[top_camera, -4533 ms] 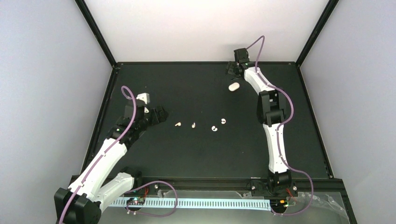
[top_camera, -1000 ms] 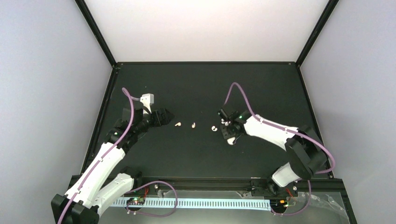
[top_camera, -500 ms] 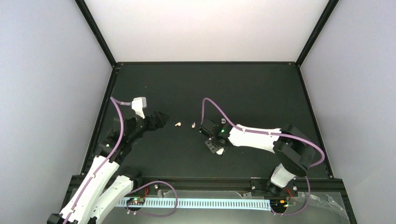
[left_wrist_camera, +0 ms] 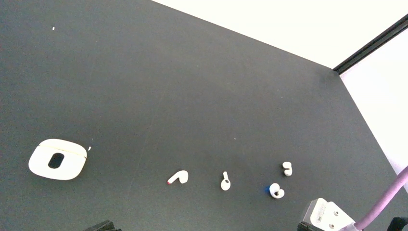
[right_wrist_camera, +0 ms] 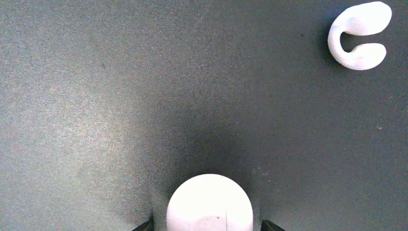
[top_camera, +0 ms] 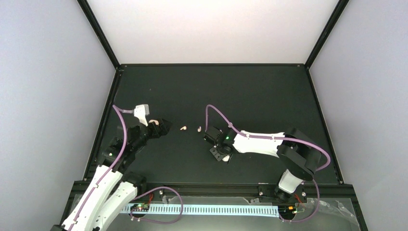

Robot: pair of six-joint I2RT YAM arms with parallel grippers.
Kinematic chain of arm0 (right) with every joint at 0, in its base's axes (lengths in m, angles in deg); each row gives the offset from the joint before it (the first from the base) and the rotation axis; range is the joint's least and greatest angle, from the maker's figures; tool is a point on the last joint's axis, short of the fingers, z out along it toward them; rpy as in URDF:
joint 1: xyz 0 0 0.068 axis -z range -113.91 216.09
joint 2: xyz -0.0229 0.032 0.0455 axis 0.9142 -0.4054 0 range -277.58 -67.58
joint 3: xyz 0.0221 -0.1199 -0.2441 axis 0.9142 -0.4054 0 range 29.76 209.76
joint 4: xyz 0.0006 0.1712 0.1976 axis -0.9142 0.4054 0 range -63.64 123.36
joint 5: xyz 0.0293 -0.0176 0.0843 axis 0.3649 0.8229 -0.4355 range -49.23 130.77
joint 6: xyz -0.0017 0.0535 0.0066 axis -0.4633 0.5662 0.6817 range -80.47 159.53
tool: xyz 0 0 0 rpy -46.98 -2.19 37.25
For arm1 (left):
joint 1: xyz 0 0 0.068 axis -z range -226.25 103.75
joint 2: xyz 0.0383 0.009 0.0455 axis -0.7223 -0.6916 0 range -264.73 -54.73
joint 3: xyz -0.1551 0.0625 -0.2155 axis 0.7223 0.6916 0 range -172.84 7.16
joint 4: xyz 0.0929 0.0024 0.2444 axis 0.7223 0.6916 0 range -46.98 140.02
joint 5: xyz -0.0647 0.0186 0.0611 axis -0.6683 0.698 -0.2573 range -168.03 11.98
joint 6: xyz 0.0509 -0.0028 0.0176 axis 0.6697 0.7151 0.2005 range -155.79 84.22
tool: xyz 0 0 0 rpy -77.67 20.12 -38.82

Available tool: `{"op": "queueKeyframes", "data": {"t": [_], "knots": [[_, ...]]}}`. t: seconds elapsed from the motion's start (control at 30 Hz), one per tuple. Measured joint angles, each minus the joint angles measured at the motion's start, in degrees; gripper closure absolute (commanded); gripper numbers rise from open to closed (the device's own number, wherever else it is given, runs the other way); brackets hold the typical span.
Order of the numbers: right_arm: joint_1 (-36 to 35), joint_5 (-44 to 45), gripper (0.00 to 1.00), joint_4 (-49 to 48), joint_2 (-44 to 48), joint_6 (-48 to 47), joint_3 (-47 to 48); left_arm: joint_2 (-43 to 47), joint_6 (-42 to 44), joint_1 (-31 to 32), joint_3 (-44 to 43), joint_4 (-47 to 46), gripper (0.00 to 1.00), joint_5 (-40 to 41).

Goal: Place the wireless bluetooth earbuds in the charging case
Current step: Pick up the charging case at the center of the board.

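The beige earbuds point(top_camera: 183, 128) lie loose on the black counter point(top_camera: 250, 91), a little toward 9 o'clock of its middle. They sit side by side but apart, in a line running from 9 to 3 o'clock. In the left wrist view that line goes on toward 3 o'clock with the white earbuds point(left_wrist_camera: 276, 191), two curled buds close together, one at 1 o'clock of the other. In the top view the right arm point(top_camera: 262, 140) covers them. At the 9 o'clock end of the line, well apart from the nearest bud, lies the cream case point(left_wrist_camera: 57, 159), a rounded pad with a dark oval in its top face.

The white case point(right_wrist_camera: 209, 204) is at 5 o'clock of the beige pair in the top view, at the tip of the right arm. The right jaws point down at the counter and are closed on its two sides. Only their black corners show beside it, at the bottom edge of the right wrist view. A fine seam line shows on its dome. Whether it touches the counter I cannot tell. One white earbud, a C-shaped curl, lies between 1 and 2 o'clock of it in that view, clear of it.

The left jaws hang spread wide with nothing between them, near the beige earbuds at their 9 o'clock. A white block on a purple cable point(left_wrist_camera: 323, 215) juts in at the bottom edge of the left wrist view.
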Motion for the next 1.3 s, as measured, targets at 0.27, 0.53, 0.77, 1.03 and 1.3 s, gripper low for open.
{"op": "queueKeyframes", "data": {"t": [0.27,0.53,0.77,1.03,1.3], "knots": [[-0.04,-1.27,0.44,-0.31,2.4,2.25,-2.99,-0.33,-0.13,0.0,0.02,-0.02,0.01,0.0],[-0.04,-2.43,0.49,-0.72,4.85,3.65,-5.84,-1.75,-0.26,0.0,0.07,-0.04,0.01,-0.02],[-0.02,-2.75,0.52,-0.87,4.61,3.65,-5.7,-2.67,-0.31,0.02,0.07,-0.07,0.01,-0.2],[0.24,-2.89,0.53,-2.05,4.28,3.56,-5.6,-3.06,-0.35,0.02,0.07,-0.17,0.01,-0.57],[0.35,-2.73,0.56,-2.73,4.02,3.43,-5.42,-5.07,-0.44,0.02,0.09,-0.48,0.01,-2.19]]}}
